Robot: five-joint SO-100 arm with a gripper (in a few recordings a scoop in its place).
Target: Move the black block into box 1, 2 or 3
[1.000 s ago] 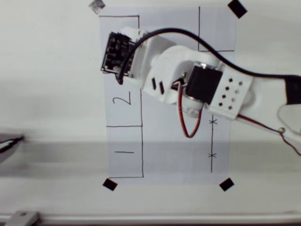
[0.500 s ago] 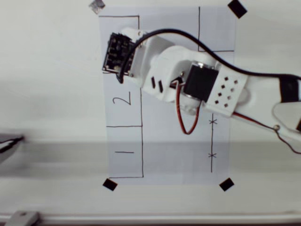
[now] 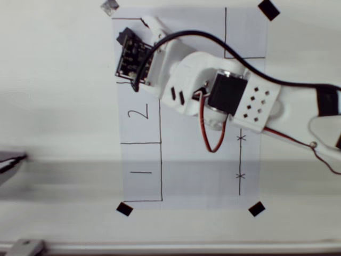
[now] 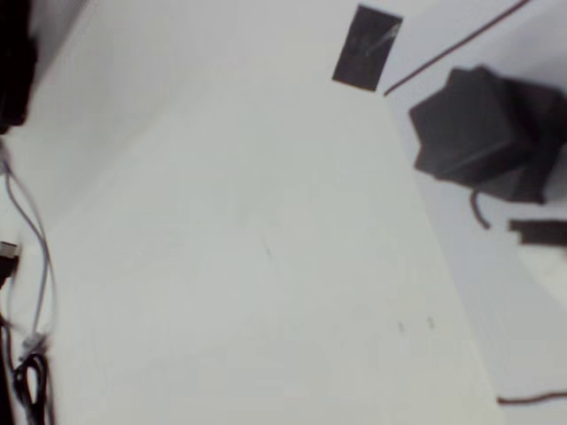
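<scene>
Arm reaches to eleven o'clock over the top box (image 3: 121, 21); the black block (image 4: 474, 128) sits there on paper. Claw grip: opening, holding nothing.

Small matte black block (image 4: 474, 133) in the wrist view, tilted with one corner up, sitting on the white sheet inside a pen-drawn outline, box 3 (image 3: 128, 22) at the sheet's top-left corner in the overhead view

Lab-like bench: taped, pen-marked sheet (image 3: 197, 160)
</scene>
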